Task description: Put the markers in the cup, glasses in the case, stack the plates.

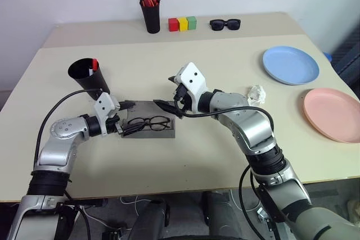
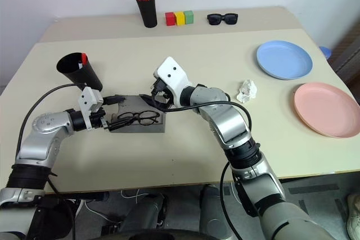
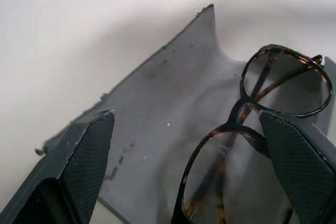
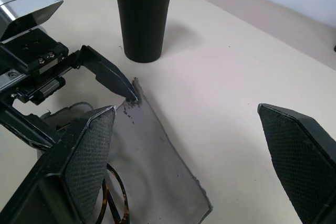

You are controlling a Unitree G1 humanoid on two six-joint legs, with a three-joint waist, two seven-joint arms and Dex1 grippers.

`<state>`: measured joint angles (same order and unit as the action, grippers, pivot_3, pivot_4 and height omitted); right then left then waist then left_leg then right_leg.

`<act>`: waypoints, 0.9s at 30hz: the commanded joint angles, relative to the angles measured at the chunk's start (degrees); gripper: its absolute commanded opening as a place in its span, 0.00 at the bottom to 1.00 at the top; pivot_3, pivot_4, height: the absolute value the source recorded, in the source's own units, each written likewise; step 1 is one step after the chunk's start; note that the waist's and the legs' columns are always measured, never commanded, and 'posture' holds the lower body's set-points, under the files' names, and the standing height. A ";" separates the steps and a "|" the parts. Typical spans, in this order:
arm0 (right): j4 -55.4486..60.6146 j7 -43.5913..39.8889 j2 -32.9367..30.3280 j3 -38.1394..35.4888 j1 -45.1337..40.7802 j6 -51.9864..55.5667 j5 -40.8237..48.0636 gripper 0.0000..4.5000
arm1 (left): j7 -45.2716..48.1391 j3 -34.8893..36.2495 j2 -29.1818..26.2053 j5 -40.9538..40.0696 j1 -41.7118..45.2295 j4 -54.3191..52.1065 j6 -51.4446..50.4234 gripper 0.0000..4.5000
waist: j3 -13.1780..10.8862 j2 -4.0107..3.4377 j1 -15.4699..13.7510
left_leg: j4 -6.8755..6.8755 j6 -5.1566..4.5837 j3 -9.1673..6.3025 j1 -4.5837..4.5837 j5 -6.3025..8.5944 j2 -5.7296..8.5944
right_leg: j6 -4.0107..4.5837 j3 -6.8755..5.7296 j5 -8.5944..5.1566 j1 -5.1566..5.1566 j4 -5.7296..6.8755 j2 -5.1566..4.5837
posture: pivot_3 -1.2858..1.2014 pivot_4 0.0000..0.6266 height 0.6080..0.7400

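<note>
The markers appear to be dealt with: a red cap (image 1: 95,64) is seen standing out of the cup (image 1: 88,77), which stands toward the table's (image 1: 197,155) left edge; a second marker inside cannot be made out.

The glasses (image 1: 149,122) are laid on the open grey case (image 1: 164,133), near the middle of the table and toward its front edge, with lenses resting on the case's inner lining. The case is not yet closed, so this step is judged to be under way rather than finished.

The left gripper (image 1: 127,117) is held at the case's left end with its fingers spread apart, nothing clamped between them. The right gripper (image 1: 167,105) is poised just over the case's back edge, likewise spread wide and holding nothing.

The plates are still unstacked: the light blue plate (image 1: 291,64) and the salmon pink plate (image 1: 333,114) lie side by side, apart, along the table's right edge. A crumpled bit of paper (image 1: 256,94) lies between the case and the plates.

What is left, then, is judged to be closing the case and stacking one plate on the other.
</note>
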<state>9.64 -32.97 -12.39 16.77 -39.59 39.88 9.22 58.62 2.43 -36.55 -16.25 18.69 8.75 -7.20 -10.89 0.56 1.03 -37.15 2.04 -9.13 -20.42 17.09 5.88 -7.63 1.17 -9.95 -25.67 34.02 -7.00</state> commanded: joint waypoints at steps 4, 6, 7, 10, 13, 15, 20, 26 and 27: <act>0.19 0.36 0.26 -0.94 -1.56 -2.45 -0.30 0.98 | -2.56 -0.64 1.22 2.46 1.82 -2.78 5.39 1.00 | 0.00 0.00 -0.04 | 0.00 0.01 0.00 0.00 0.00 0.00 | 0.00 0.00 0.00 0.00 0.00 0.00 | 0.52 0.24 1.00; 0.36 0.41 0.48 -0.78 -1.44 -2.38 -0.22 0.98 | -3.39 -0.69 1.38 2.82 2.67 -3.57 6.27 1.00 | 0.00 0.00 -0.07 | -0.01 0.01 0.00 -0.01 -0.01 0.00 | 0.00 0.00 0.00 0.00 0.00 0.00 | 0.52 0.24 1.00; 0.36 0.45 0.57 -0.72 -1.45 -2.40 -0.23 0.98 | -3.58 -0.82 1.40 3.10 3.04 -3.63 6.77 1.00 | 0.00 0.00 -0.08 | -0.01 0.01 -0.01 -0.01 -0.01 0.00 | 0.00 0.00 0.00 0.00 0.00 0.00 | 0.52 0.24 1.00; 0.29 0.52 0.80 -0.66 -1.58 -2.43 -0.21 0.98 | -3.86 -1.07 1.32 3.56 3.87 -3.55 6.97 1.00 | 0.00 0.00 -0.02 | -0.01 0.01 0.00 -0.01 -0.01 0.00 | 0.00 0.00 0.01 0.00 0.00 0.00 | 0.52 0.24 1.00; -0.08 0.50 0.72 -0.63 -1.73 -2.85 -0.45 0.98 | -3.13 -1.17 1.04 2.98 3.70 -4.29 7.05 1.00 | 0.00 0.00 0.11 | 0.00 0.01 0.00 0.00 -0.01 0.00 | 0.00 0.00 0.01 0.00 0.00 0.00 | 0.52 0.24 1.00; -0.21 0.54 0.64 -0.62 -1.79 -3.05 -0.60 0.98 | -2.78 -1.01 1.10 2.11 3.40 -5.20 6.56 1.00 | 0.00 0.00 0.07 | 0.00 0.01 0.00 -0.01 -0.01 0.00 | 0.00 0.00 0.01 0.00 0.00 0.00 | 0.52 0.24 1.00; -0.24 0.78 1.11 -1.20 -1.62 -3.22 -0.31 0.98 | -3.87 1.34 1.81 -2.54 4.77 -8.58 1.38 1.00 | 0.00 0.00 0.04 | -0.01 0.01 -0.01 -0.01 -0.01 0.00 | 0.00 0.00 0.01 0.00 0.00 0.00 | 0.52 0.24 1.00; 1.28 -0.02 5.19 -11.00 -1.96 -4.45 9.46 0.98 | -8.54 4.56 3.64 -8.35 9.41 -10.46 -6.42 1.00 | 0.00 0.01 0.01 | -0.01 0.02 -0.03 -0.01 -0.01 0.00 | 0.00 0.00 0.01 0.01 0.00 0.00 | 0.52 0.24 1.00; 1.67 -1.23 5.40 -14.44 -1.88 -3.56 13.52 0.99 | -10.02 5.29 4.07 -9.03 10.88 -9.99 -7.78 0.95 | 0.00 0.01 -0.01 | -0.01 0.02 -0.03 -0.01 -0.01 0.00 | 0.00 0.00 0.01 0.01 0.01 0.00 | 0.52 0.24 1.00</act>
<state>8.67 -33.00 -7.44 7.54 -39.87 36.31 17.01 50.69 4.76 -32.58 -23.30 27.79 -0.10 -13.41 -10.89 0.57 1.02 -37.17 2.06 -9.18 -20.43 17.07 5.88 -7.63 1.16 -9.93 -25.66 34.02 -6.99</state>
